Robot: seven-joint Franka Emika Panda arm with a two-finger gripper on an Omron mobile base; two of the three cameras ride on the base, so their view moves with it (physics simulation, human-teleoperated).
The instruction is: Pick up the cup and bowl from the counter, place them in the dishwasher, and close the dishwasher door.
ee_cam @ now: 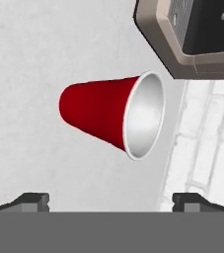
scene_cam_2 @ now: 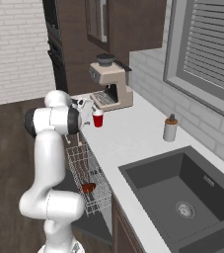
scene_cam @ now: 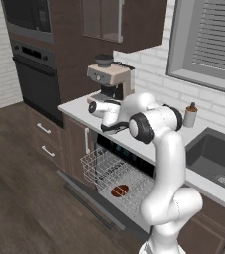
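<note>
Cup [ee_cam: 108, 118] single on counter [scene_cam_2: 128, 143], one bowl [scene_cam: 119, 190] racked, gripper [ee_cam: 111, 201] agape

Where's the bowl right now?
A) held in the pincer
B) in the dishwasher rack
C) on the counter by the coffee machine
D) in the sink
B: the bowl lies in the pulled-out rack of the open dishwasher, seen in both base views; the cup stands on the counter and the pincer is open and empty.
</note>
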